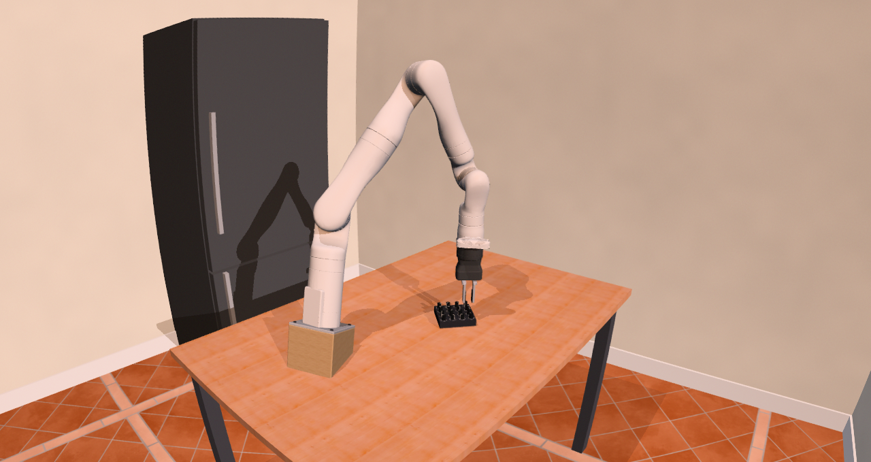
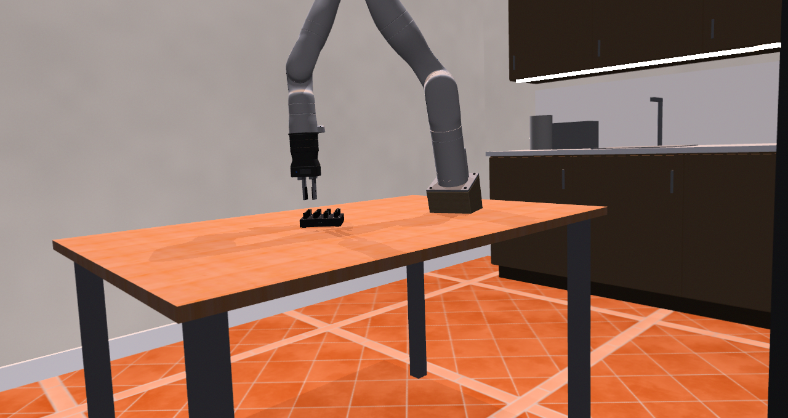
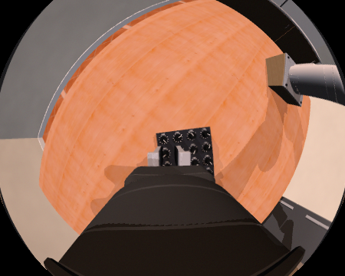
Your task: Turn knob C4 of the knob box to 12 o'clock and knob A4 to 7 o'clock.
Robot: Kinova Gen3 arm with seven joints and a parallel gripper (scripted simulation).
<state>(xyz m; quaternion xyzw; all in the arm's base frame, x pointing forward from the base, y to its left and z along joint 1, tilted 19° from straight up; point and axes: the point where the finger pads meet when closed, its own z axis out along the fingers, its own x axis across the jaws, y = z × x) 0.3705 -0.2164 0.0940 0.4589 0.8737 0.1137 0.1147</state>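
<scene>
The black knob box [image 1: 455, 315] stands on its feet on the wooden table, a little past the middle. It also shows in the exterior view [image 2: 322, 217] and in the wrist view [image 3: 185, 150], with rows of small black knobs on top. My gripper [image 1: 467, 301] points straight down and hangs clear above the box's side farthest from the arm's base; it also shows in the exterior view [image 2: 308, 196]. In the wrist view the two pale fingers stand a small gap apart over the box's left column, with nothing between them. The knob marks and names are too small to read.
The arm's base block [image 1: 319, 346] sits on the table's left part, also visible in the exterior view [image 2: 454, 193]. A dark fridge [image 1: 237, 167] stands behind the table. Kitchen counters [image 2: 633, 217] stand to the right in the exterior view.
</scene>
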